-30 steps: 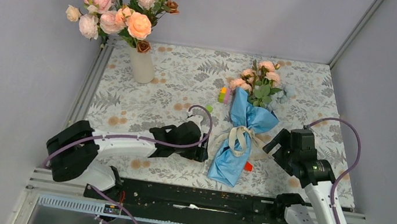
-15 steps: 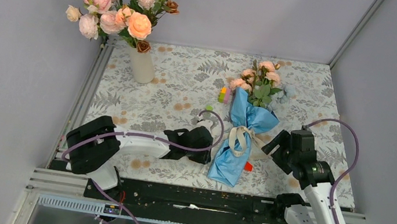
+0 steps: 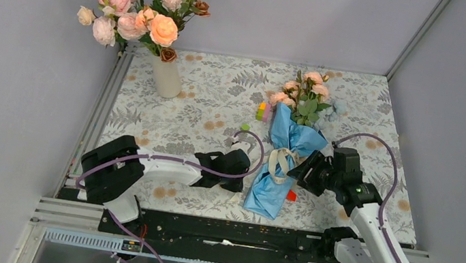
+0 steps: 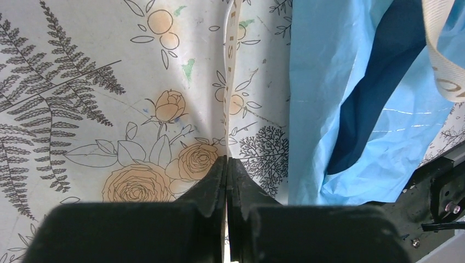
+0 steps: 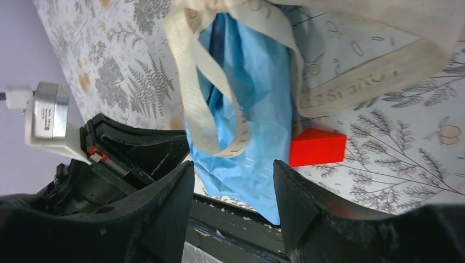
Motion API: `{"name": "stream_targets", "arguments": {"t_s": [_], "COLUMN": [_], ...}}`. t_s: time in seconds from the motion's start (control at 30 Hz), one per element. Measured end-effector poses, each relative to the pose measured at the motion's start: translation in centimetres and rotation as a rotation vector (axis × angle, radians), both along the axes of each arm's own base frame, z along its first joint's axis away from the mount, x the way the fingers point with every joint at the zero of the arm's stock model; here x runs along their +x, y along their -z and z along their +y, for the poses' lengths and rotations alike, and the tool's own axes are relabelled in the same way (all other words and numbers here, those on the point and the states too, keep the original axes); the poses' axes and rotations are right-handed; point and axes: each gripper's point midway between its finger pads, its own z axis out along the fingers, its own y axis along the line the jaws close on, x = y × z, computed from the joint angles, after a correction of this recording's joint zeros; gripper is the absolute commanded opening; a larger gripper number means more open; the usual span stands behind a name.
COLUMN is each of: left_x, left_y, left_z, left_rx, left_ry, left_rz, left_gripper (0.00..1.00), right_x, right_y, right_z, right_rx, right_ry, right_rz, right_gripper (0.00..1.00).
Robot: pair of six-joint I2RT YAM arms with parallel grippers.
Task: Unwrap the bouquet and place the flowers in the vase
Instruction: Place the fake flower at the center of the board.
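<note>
The bouquet [image 3: 278,169] lies mid-table in crinkled light blue paper [image 4: 351,98], tied with cream ribbon [image 3: 283,159]. Its flowers [image 3: 306,93], peach-pink roses with green leaves, point to the far side. A loose ribbon tail [image 4: 228,82] runs edge-on across the cloth into my left gripper [image 4: 226,160], which is shut on it just left of the paper [image 3: 241,182]. My right gripper [image 5: 233,164] is open over the bundle's lower half [image 3: 302,171], with blue paper [image 5: 247,109] and a ribbon loop [image 5: 192,104] between and ahead of its fingers. The off-white vase [image 3: 167,77] stands far left and holds pink roses.
A red block [image 5: 318,147] lies against the wrap's right edge [image 3: 291,195]. Yellow, pink and green blocks [image 3: 262,111] sit near the bouquet's head, and a small green one [image 3: 245,127] to its left. Grey walls enclose the table; a black rail [image 3: 223,233] runs along the near edge.
My left gripper slid right toward the bouquet and shut on the ribbon tail. My right gripper moved left onto the bundle, its jaws narrowing.
</note>
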Motion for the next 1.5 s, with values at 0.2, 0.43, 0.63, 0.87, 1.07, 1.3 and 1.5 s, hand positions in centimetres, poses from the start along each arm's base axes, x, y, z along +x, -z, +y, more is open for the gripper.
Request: {"name": "stream_targets", "arguments": {"t_s": [0.2, 0.43, 0.63, 0.87, 1.07, 1.3, 1.5], "left_x": [0.0, 0.1, 0.2, 0.2, 0.2, 0.2, 0.2], "left_y": [0.0, -0.9, -2.1, -2.5, -2.8, -2.8, -2.8], "left_z": [0.0, -0.2, -0.5, -0.5, -0.5, -0.5, -0.5], "left_rx": [-0.001, -0.024, -0.058, -0.07, -0.076, -0.077, -0.077], "left_ry": [-0.002, -0.004, -0.014, -0.016, -0.015, -0.015, -0.015], "left_rz": [0.001, -0.01, -0.018, -0.022, -0.024, -0.024, -0.023], "left_gripper": [0.0, 0.0, 0.0, 0.0, 0.0, 0.0, 0.0], "right_x": [0.0, -0.2, -0.2, -0.1, 0.2, 1.6, 2.3], "right_y": [-0.4, 0.7, 1.5, 2.0, 1.9, 1.2, 0.4], "right_z": [1.4, 2.8, 3.3, 3.3, 3.5, 4.1, 5.4], "right_rx": [0.043, 0.04, 0.033, 0.023, 0.018, 0.02, 0.035], "right_ry": [-0.055, -0.102, -0.116, -0.117, -0.119, -0.125, -0.15], "right_rz": [-0.017, 0.029, 0.063, 0.086, 0.087, 0.075, 0.061], "right_gripper": [0.55, 0.47, 0.42, 0.41, 0.26, 0.0, 0.0]}}
